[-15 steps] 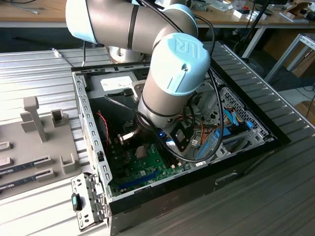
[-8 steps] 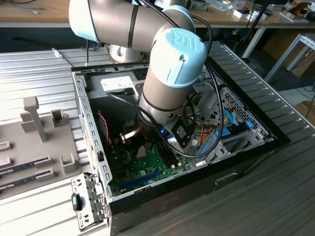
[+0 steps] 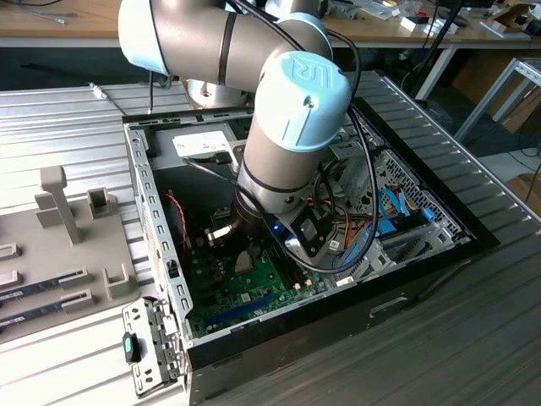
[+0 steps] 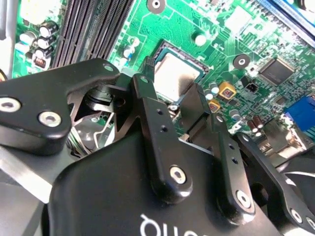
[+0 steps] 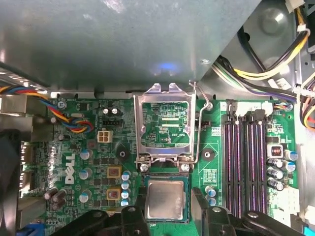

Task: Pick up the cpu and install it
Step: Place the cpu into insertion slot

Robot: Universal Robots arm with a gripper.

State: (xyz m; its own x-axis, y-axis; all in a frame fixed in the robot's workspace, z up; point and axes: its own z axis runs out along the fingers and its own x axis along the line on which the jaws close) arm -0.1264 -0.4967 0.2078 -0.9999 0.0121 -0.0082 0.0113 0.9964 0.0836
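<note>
The cpu (image 5: 166,199), a small silver-topped square with a thin green rim, lies flat in its socket on the green motherboard (image 5: 216,152). In the second wrist view the cpu (image 4: 176,73) lies just beyond the black fingers (image 4: 147,105). My gripper (image 5: 167,209) is open and hangs right over the socket, one finger on each side of the chip, with a thin gap showing at each edge. The socket's metal load plate (image 5: 162,123) is flipped up and open, its wire lever (image 5: 199,130) raised beside it. In the exterior view the arm (image 3: 292,127) reaches down into the open computer case (image 3: 161,220).
Empty memory slots (image 5: 246,162) run beside the socket, with capacitors (image 5: 278,169) past them. Bundled coloured cables (image 5: 74,123) and a grey metal bay (image 5: 123,44) crowd the far side. Outside the case, a grey fixture tray (image 3: 59,245) holds memory sticks at the exterior view's left.
</note>
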